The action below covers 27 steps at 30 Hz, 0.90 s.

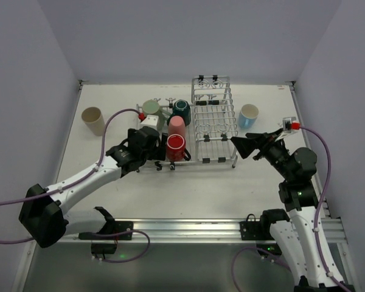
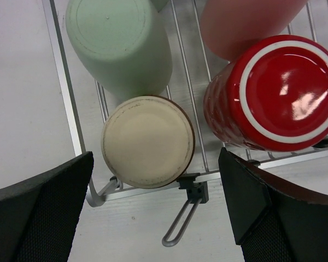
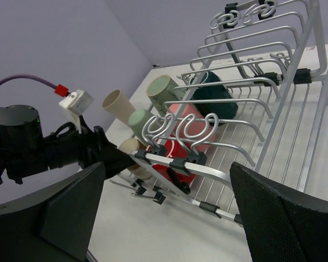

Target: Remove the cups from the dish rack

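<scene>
Cups point(image 1: 175, 143) racked; left tool point(image 2: 156, 158) open wide above beige cup point(image 2: 147, 141), right tool point(image 3: 167, 169) seemingly open.

white links and black joint housings on left arm point(image 1: 79, 179) and right arm point(image 1: 304, 231). behind left gripper point(image 2: 156, 202) and right gripper point(image 3: 167, 185), a purple cable point(image 1: 109, 125) ending in a red plug point(image 1: 142, 115) on a small white box point(image 1: 149, 120). black wedge fingers point(image 2: 38, 218), fine mesh texture on inner faces. tiny green lights point(image 1: 300, 194) far back from the grippers.

Bright even light, glare on red cup point(image 2: 276, 93), corners perhaps blurred
</scene>
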Available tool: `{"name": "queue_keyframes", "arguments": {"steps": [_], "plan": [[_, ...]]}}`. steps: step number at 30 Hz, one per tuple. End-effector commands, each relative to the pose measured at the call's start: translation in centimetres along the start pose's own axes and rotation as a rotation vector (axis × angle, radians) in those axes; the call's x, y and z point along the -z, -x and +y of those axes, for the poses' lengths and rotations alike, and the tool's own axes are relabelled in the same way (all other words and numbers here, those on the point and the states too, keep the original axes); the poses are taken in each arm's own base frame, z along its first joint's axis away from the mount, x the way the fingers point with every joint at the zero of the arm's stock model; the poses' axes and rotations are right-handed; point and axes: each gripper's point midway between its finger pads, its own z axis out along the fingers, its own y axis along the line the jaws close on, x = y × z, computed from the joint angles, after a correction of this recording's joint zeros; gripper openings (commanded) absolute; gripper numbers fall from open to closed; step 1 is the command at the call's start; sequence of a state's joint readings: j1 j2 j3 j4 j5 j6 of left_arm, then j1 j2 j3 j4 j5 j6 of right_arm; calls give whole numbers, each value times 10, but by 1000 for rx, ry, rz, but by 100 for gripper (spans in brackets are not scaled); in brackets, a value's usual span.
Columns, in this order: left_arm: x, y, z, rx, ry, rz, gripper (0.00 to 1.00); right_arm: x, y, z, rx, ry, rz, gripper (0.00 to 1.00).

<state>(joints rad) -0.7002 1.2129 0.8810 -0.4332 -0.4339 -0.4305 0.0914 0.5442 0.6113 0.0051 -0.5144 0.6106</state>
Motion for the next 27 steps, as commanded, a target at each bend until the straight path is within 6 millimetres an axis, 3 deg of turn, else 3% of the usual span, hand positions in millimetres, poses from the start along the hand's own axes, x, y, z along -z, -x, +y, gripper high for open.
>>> {"name": "queue_keyframes", "arguments": {"steps": [1,8,15,19,23,27], "plan": [[-8,29,2,53,56,-82,100,2,3,17,13,74,7,99],[-21,28,2,45,85,-78,96,12,10,32,26,115,-10,99],[-19,21,10,57,115,-80,71,21,20,46,35,128,-33,99],[-15,19,17,66,110,-88,58,30,33,65,41,166,-54,99],[6,35,18,97,61,-159,49,37,39,84,3,227,-56,99],[55,72,19,155,-38,-304,45,40,38,106,-29,359,-31,99]]}}
